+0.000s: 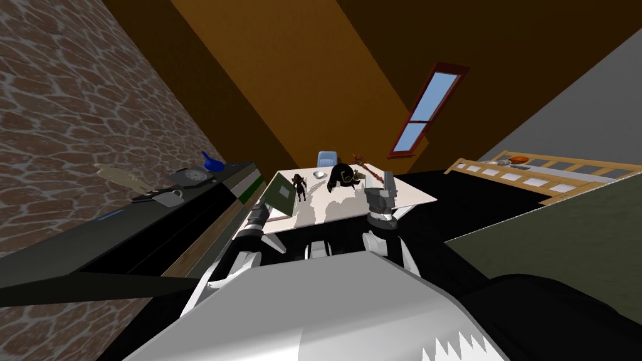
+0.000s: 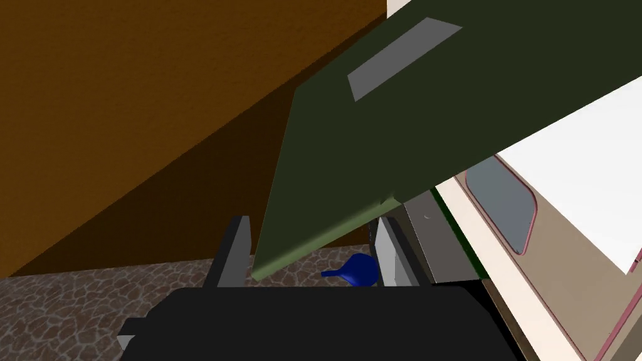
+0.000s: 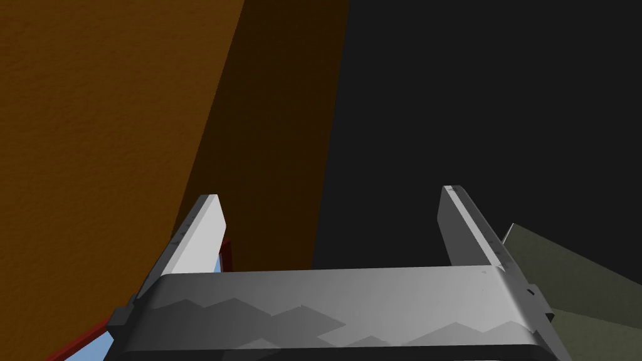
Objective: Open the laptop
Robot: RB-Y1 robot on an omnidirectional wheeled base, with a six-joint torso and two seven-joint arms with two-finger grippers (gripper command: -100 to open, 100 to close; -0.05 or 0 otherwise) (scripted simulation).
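Laptop part open on white table, left jaws pinching its lid, dark figurine just beside, right jaws spread.

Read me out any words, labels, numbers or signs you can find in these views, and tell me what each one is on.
No text can be read anywhere.
The dark green laptop lid: its plain grey rectangular patch bears no writing.
The round dial on the long dark cabinet: its marks are too small to read.
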